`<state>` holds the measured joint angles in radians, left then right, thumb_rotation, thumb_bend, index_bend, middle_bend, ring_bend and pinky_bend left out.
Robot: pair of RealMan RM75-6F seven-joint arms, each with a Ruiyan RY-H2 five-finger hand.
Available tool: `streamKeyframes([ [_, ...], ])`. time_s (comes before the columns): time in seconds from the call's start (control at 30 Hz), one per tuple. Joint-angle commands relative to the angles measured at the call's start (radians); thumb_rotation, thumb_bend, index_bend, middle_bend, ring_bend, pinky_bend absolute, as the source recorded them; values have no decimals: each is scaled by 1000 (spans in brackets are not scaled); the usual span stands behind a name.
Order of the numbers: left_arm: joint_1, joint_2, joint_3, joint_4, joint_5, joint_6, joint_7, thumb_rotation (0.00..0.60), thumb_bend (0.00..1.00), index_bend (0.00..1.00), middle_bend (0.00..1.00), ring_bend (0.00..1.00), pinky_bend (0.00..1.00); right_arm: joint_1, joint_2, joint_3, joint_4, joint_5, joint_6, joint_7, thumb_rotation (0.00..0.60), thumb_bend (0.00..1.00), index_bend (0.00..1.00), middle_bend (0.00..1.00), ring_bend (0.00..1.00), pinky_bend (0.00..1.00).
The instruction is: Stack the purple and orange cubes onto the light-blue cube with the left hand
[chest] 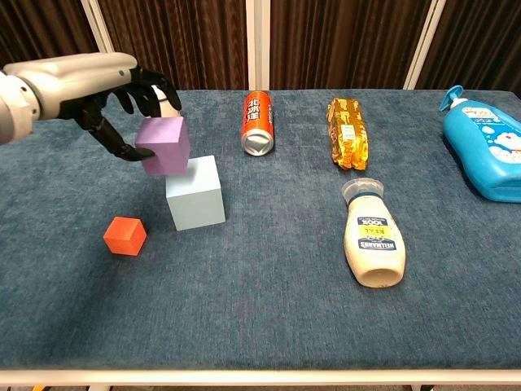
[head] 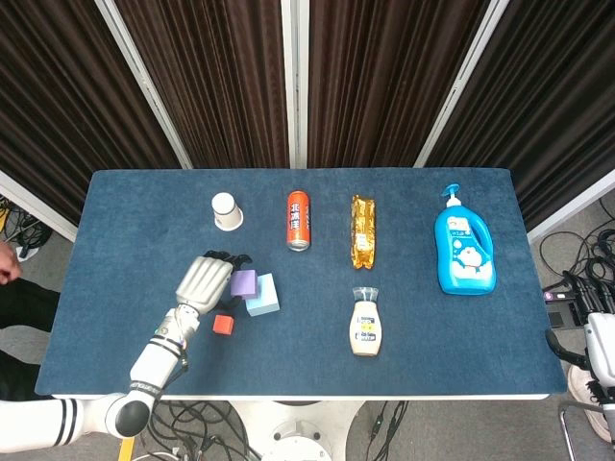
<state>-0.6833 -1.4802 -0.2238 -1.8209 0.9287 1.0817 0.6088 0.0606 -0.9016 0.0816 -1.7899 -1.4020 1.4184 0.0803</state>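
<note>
Blue-covered surface (chest: 269, 309) noted: I am holding the purple cube (chest: 164, 145) in my left hand (chest: 122, 102), tilted just above the light-blue cube (chest: 195, 193), while the orange cube (chest: 124, 235) is waiting nearby; levelling and centring before release appears necessary.

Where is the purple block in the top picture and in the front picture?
Head view: the purple block is left of middle, held by the left robot hand, at the light-blue block's left edge.
Chest view: the purple block is upper left, above the light-blue block.
Shared landmark: the orange block.
</note>
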Motion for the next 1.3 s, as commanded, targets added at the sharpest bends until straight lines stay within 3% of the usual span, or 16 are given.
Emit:
streamKeyframes([
  [0.03, -13, -22, 9, 12, -18, 17, 18, 600, 332, 326, 566, 323, 301, 0, 0, -1, 1, -2, 0, 1, 600, 233, 39, 108, 0, 0],
  [0.43, -44, -60, 18, 21, -25, 44, 23, 600, 335, 326, 566, 323, 301, 2, 2, -2, -3, -3, -4, 1, 600, 233, 39, 108, 0, 0],
  [0.73, -62, -126, 9, 24, -106, 114, 85, 600, 333, 333, 578, 332, 302, 0, 7, 0, -1, -5, -1, 16, 600, 233, 39, 108, 0, 0],
  [1.3, -76, -149, 17, 31, -135, 131, 81, 600, 333, 334, 578, 332, 302, 1, 12, 2, -2, -1, -3, 24, 600, 233, 39, 108, 0, 0],
])
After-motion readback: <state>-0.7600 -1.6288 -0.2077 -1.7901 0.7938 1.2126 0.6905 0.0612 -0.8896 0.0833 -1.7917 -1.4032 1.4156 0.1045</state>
